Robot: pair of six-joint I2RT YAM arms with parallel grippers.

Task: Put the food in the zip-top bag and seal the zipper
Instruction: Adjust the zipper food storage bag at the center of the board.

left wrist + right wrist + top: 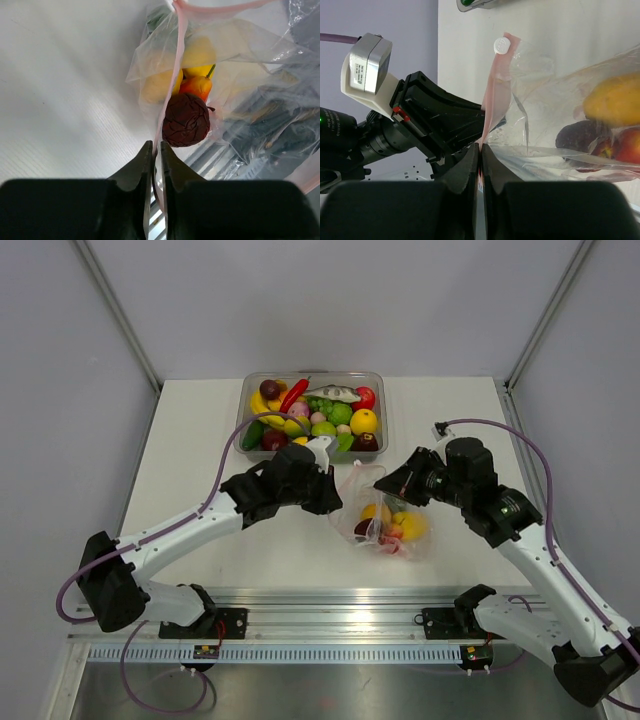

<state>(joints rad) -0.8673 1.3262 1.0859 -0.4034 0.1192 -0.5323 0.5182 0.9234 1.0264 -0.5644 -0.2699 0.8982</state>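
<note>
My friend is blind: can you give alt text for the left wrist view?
The left gripper pinches the pink zipper of a clear bag. Inside lie a dark purple fruit, an orange piece and yellow ones.

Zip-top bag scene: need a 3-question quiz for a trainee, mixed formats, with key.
1. True or false: the left pincer and the right pincer are both shut on the pink zipper of the bag.
2. Where is the dark wrinkled fruit that the left wrist camera shows? A) inside the bag B) on bare tabletop C) between pincer fingers
3. Fill in: the rest of the toy food lies in a clear rigid ____.

Key: 1 true; 2 A; 3 tub.
</note>
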